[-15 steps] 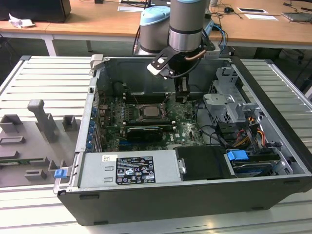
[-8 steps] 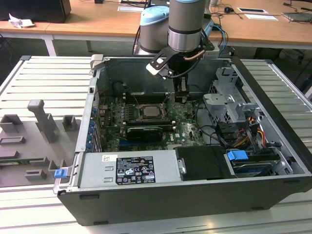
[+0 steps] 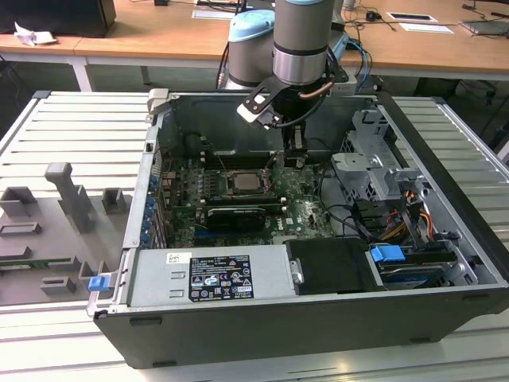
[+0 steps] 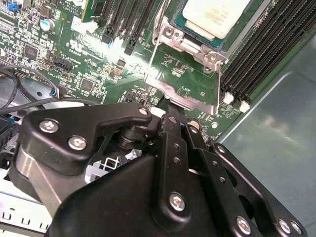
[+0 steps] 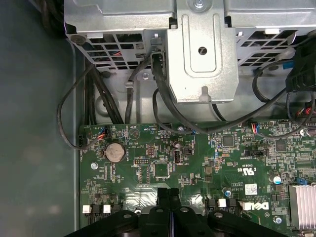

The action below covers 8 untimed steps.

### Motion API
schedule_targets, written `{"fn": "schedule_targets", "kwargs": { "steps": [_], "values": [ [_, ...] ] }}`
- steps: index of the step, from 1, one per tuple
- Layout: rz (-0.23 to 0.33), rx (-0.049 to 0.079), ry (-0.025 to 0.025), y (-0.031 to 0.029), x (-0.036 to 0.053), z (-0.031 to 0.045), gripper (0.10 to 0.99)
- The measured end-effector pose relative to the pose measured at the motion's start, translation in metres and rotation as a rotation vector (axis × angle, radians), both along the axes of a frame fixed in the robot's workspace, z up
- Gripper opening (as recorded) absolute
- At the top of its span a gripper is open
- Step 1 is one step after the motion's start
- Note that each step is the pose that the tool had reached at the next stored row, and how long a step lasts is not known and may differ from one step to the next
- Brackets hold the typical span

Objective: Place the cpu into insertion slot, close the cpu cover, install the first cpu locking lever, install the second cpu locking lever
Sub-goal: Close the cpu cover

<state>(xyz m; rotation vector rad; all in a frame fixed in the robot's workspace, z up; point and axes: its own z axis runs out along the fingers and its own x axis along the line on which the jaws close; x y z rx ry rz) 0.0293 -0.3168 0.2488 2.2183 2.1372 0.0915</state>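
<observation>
The cpu (image 4: pixel 212 17) lies flat in the insertion slot (image 4: pixel 186 23), its pale metal face up; the exterior view shows the cpu (image 3: pixel 242 181) in the middle of the green board. The cpu cover (image 4: pixel 187 98) is swung open, a silver frame with green board showing through its cut-out, reaching from the slot's edge toward my gripper (image 4: pixel 170 116). My gripper's black fingers are shut together, tips right at the cover's free edge. I cannot tell whether they pinch it. In the exterior view my gripper (image 3: pixel 296 159) hangs inside the case to the right of the slot.
Long black memory slots (image 4: pixel 266 54) run beside the slot. A grey drive cage (image 5: pixel 200 54) with black cables stands past the board's edge. A power supply (image 3: pixel 211 274) fills the case front. Grey fixtures (image 3: pixel 67 199) sit on the table at the exterior view's left.
</observation>
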Motion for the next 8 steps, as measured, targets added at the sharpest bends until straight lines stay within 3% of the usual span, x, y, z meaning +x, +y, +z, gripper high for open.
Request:
{"fn": "schedule_targets", "kwargs": {
  "steps": [8],
  "values": [
    [0.0, 0.0, 0.0, 0.0, -0.0025, 0.0, 0.106]
  ]
}}
